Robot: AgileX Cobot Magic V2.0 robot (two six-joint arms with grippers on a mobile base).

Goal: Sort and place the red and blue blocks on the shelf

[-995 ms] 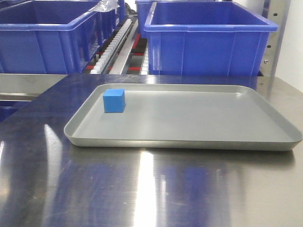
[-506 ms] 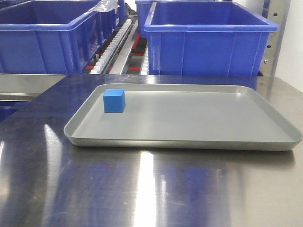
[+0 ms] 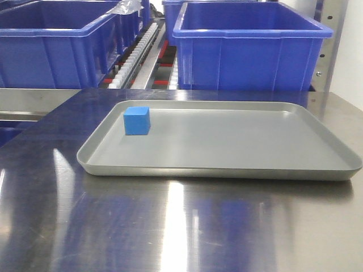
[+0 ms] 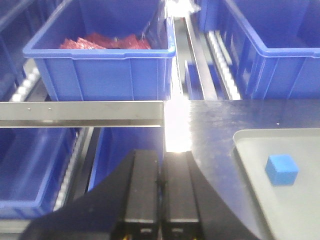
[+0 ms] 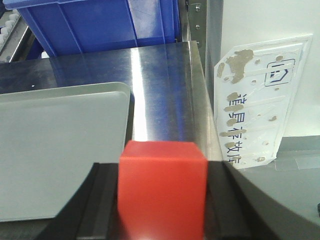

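Left of the tray [image 3: 227, 147]: left gripper [image 4: 161, 197], jaws slightly apart, holding nothing. Inside the tray, near its far-left corner: blue block [image 3: 136, 120], resting flat. By the tray's right rim: right gripper [image 5: 162, 200], jaws clamping the red block [image 5: 162, 170].

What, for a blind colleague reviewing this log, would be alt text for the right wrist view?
A red block sits clamped between the black jaws of the right gripper, low in the centre. Beyond it lie a corner of the grey tray and the steel tabletop, with a blue bin at top left and a worn sign with Chinese characters on the right.
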